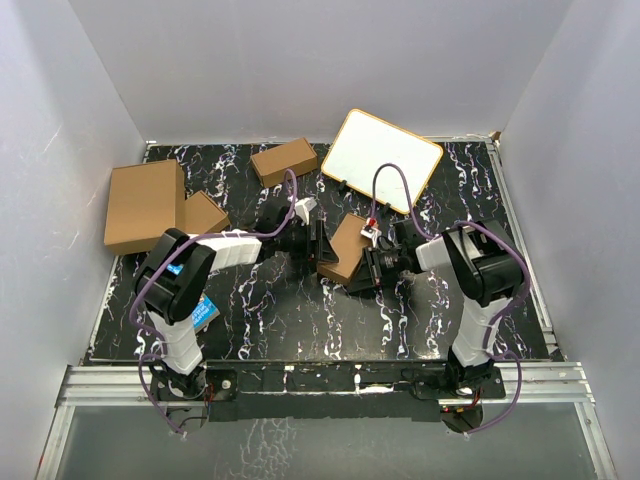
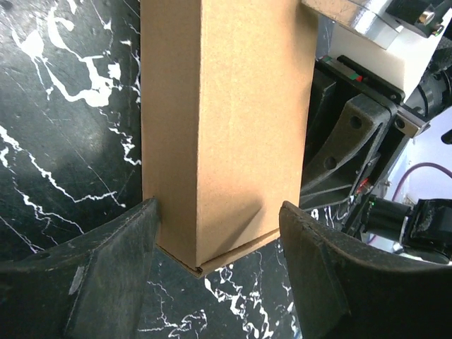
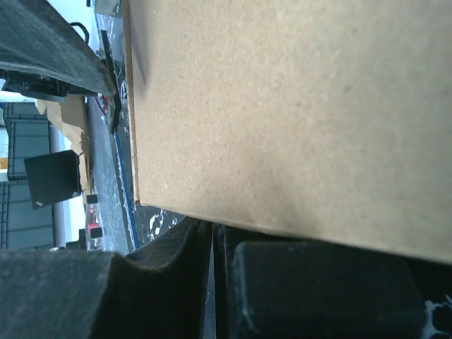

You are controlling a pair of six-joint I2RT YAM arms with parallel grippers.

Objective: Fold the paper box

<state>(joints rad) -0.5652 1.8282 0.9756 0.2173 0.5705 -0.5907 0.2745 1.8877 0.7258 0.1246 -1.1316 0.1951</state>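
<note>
— Where is the paper box (image 1: 343,250)?

— Near the middle of the black marbled table (image 1: 300,320), a little toward 1 o'clock. It shows as a plain brown block lying skewed, its long side running from about 1 o'clock to 7 o'clock.

— And the left gripper (image 1: 318,246)?

— It is at the box's 9 o'clock. In the left wrist view its two fingers (image 2: 92,282) are spread wide, one on each side of the box's end. The cardboard fills the gap between them, so the gripper is clamped on the box.

— What about the right gripper (image 1: 365,268)?

— That one sits at the box's 4 to 5 o'clock. In its own wrist view the fingers (image 3: 318,289) are drawn together with only a thin slit between them, and nothing shows in the slit. A broad cardboard face lies just above the fingertips. Whether they touch it cannot be told.

— What else is on the table?

— A white board (image 1: 382,160) with a wooden frame sits at the box's 12 to 1 o'clock. A small brown box (image 1: 284,161) is at its 11 o'clock. A bigger carton (image 1: 145,205) lies by the table's 9 to 10 o'clock edge, well apart. Another brown piece (image 1: 206,212) sits just beside it, at its 3 o'clock.
</note>
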